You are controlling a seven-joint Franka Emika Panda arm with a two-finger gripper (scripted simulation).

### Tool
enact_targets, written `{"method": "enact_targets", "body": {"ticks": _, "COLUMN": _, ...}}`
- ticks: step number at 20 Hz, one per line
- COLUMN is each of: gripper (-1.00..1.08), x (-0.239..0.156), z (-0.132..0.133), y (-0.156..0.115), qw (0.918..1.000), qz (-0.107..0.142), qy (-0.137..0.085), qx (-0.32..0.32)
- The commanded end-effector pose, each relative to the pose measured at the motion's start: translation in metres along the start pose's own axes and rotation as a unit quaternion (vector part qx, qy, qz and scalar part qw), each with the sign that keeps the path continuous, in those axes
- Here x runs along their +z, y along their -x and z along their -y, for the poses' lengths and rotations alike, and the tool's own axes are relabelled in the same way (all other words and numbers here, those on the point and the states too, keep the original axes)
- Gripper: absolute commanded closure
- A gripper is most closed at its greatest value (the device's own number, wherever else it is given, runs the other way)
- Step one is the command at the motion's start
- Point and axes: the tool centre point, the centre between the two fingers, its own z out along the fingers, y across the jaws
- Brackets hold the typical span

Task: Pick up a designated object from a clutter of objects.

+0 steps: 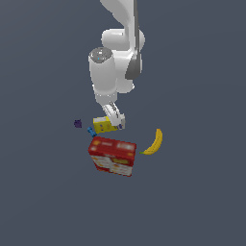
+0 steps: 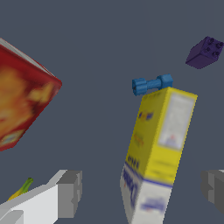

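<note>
The designated object, a small yellow carton [image 1: 102,126] with a white end and blue lettering, lies in the clutter of objects just behind the red box [image 1: 113,156]. In the wrist view the carton [image 2: 159,140] stands between my two grey fingers [image 2: 70,192], with a gap on each side. My gripper [image 1: 116,122] is low over the carton's side toward the exterior view's right. The gripper [image 2: 142,192] is open and touches nothing.
A yellow banana [image 1: 154,142] lies toward the exterior view's right of the red box [image 2: 22,105]. A tiny blue piece [image 2: 152,84] sits close to the carton's yellow end. A purple block [image 2: 204,52] lies a little farther off.
</note>
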Motion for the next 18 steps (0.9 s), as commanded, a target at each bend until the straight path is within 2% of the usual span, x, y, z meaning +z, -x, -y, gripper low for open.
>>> {"method": "enact_targets", "body": {"ticks": 1, "gripper": -0.92, "x": 0.009, "z": -0.009, "y": 0.002, "qw": 0.9994, "qz": 0.0, "qy": -0.001, "qx": 0.035}}
{"method": "enact_targets", "body": {"ticks": 9, "gripper": -0.92, "x": 0.029, "z": -0.029, "y": 0.009, "qw": 0.9936, "qz": 0.001, "qy": -0.001, "qx": 0.113}}
{"method": "enact_targets", "body": {"ticks": 18, "gripper": -0.92, "x": 0.037, "z": -0.037, "y": 0.011, "qw": 0.9897, "qz": 0.001, "qy": -0.001, "qx": 0.143}}
